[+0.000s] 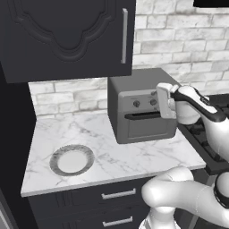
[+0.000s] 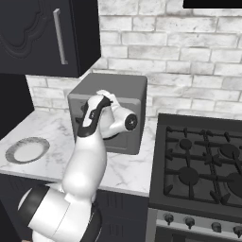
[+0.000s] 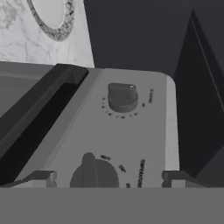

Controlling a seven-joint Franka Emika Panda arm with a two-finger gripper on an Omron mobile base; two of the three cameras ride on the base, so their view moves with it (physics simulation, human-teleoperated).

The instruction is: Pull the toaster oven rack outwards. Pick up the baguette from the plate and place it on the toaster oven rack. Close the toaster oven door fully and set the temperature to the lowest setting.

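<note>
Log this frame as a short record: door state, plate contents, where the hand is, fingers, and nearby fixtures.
door: toaster oven door looks shut against the toaster oven
plate: plate on the counter left of the oven, nothing on it
baguette: not on the plate
hand: gripper at the oven's knob row, on either side of a knob
fingers: fingers apart, not touching the knob
other knob: second knob beyond it
nearby: stove right of the oven, cabinet above

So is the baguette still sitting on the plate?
No, the plate on the counter shows a bare white centre in the left base view.
</note>
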